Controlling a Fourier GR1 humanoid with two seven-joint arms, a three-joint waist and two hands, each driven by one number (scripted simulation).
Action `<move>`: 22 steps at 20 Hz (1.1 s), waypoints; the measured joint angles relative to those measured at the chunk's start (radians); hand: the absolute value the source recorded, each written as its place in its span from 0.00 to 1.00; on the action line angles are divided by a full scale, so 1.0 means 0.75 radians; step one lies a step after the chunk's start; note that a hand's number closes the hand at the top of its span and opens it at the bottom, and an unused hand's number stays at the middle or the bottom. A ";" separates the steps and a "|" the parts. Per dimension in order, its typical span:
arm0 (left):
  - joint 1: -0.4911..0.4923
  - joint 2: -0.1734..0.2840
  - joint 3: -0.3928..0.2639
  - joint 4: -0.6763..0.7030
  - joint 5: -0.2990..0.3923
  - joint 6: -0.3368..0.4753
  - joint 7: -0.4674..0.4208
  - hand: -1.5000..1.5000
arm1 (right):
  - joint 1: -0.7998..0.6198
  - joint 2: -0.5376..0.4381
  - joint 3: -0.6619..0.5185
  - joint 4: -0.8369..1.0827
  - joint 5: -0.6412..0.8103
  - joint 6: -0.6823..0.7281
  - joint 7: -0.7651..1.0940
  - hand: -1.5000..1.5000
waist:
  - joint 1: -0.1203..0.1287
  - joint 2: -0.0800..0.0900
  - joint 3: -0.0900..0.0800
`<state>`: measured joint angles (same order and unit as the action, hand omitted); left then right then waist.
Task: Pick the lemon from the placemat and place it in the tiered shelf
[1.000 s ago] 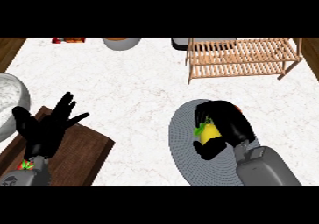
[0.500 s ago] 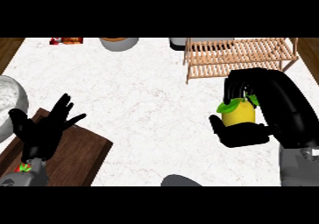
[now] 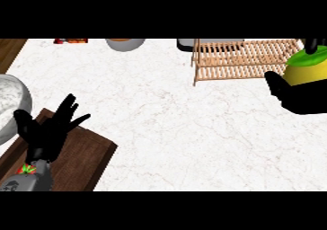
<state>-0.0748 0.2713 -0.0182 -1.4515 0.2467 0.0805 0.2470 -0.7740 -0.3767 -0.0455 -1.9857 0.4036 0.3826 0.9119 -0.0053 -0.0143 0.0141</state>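
Lemon [image 3: 311, 68] sits clasped in my right hand [image 3: 300, 94], carried beside the tiered shelf [image 3: 242, 60]; next I judge I must swing it over a slatted tier. Left hand [image 3: 50, 130] rests open

The black right hand [image 3: 304, 96] is hiding the yellow lemon's [image 3: 311, 72] underside; both are running off the right edge, beside the slatted wooden shelf [image 3: 242, 60].

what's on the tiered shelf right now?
Nothing visible on the tiered shelf: bare wooden slats. The right hand, holding the lemon, covers its right end. Below the top tier a lower one can be seen.
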 measured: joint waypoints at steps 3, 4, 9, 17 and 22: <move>-0.001 -0.002 -0.004 -0.004 0.000 -0.013 -0.004 0.50 | -0.119 -0.051 -0.082 0.118 -0.033 0.009 -0.003 1.00 | 0.012 0.004 -0.002; -0.010 -0.002 -0.004 -0.002 0.000 -0.013 0.005 0.50 | -0.159 -0.071 -0.109 0.164 -0.041 0.012 -0.010 1.00 | 0.014 0.005 -0.002; -0.013 -0.007 -0.006 -0.005 -0.008 -0.018 0.000 0.50 | -0.311 -0.157 -0.187 0.390 -0.055 0.025 -0.063 1.00 | 0.026 0.010 -0.003; -0.027 -0.021 -0.010 -0.009 -0.027 -0.006 0.013 0.50 | -0.453 -0.268 -0.225 0.775 -0.046 0.068 -0.272 1.00 | 0.037 0.016 -0.002; -0.027 -0.013 -0.002 -0.011 -0.012 -0.035 0.016 0.50 | -0.480 -0.291 -0.175 0.965 0.027 0.044 -0.444 1.00 | 0.046 0.021 -0.004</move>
<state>-0.0952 0.2616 -0.0199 -1.4597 0.2378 0.0541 0.2587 -1.1341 -0.5947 -0.1771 -1.2617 0.4238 0.4157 0.5789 0.0294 0.0015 0.0111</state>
